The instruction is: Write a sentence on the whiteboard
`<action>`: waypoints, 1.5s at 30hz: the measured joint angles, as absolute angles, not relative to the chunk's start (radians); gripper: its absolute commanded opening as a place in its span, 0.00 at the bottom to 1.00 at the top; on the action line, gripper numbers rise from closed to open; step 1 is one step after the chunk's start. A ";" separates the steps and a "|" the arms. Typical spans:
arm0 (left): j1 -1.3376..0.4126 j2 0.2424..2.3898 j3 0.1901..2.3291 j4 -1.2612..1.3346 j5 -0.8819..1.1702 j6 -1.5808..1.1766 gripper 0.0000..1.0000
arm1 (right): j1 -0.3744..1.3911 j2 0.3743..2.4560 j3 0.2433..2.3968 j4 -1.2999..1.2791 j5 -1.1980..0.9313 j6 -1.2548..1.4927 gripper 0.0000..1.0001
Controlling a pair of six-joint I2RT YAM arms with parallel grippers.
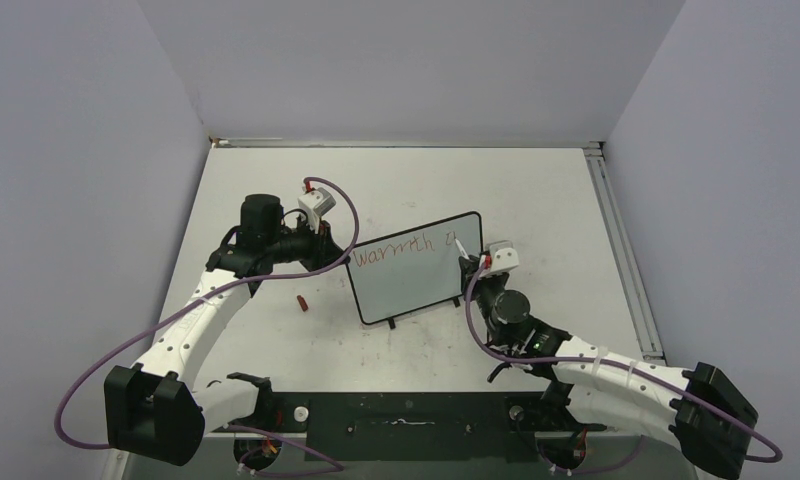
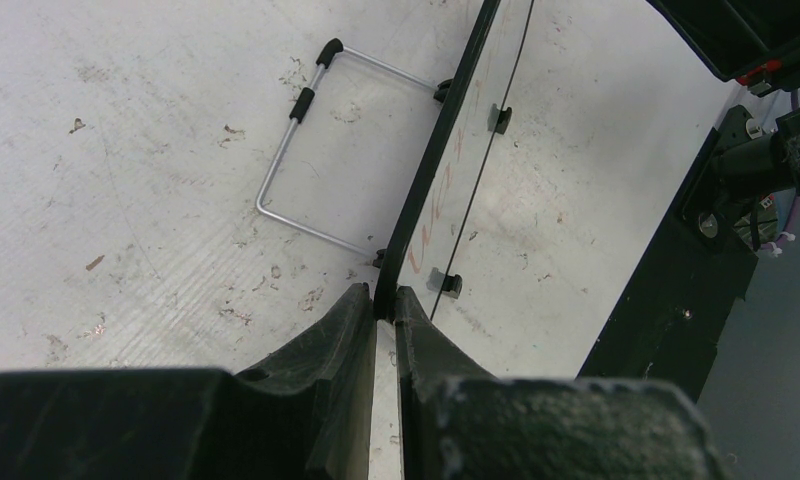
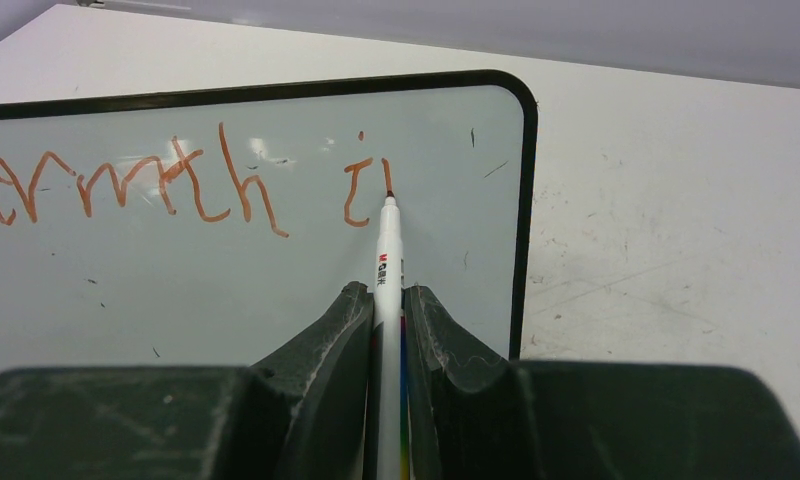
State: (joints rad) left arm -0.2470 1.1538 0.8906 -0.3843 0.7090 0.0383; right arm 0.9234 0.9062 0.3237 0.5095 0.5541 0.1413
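The whiteboard (image 1: 416, 272) stands tilted on the table, pale with a thin black frame. My left gripper (image 2: 385, 302) is shut on its left edge (image 2: 416, 200), seen edge-on in the left wrist view. Red handwriting, the sentence (image 3: 176, 185), reads "warmth i" along the top line (image 1: 401, 248). My right gripper (image 3: 386, 300) is shut on a white marker (image 3: 389, 250). The marker's tip touches the whiteboard (image 3: 276, 270) just right of the "i", at the foot of a short fresh stroke.
A small red marker cap (image 1: 301, 302) lies on the table left of the board. The board's wire stand (image 2: 316, 160) rests behind it. A metal rail (image 1: 621, 250) runs along the table's right edge. Grey walls close in on three sides.
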 measured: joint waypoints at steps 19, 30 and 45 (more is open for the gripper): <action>-0.247 1.154 0.891 -0.384 0.708 0.038 0.00 | 0.908 0.921 0.327 0.523 0.581 0.142 0.05; -0.247 1.154 0.891 -0.384 0.709 0.038 0.00 | 0.904 0.919 0.326 0.496 0.579 0.187 0.05; -0.247 1.154 0.891 -0.384 0.708 0.038 0.00 | 0.904 0.916 0.296 0.465 0.579 0.232 0.05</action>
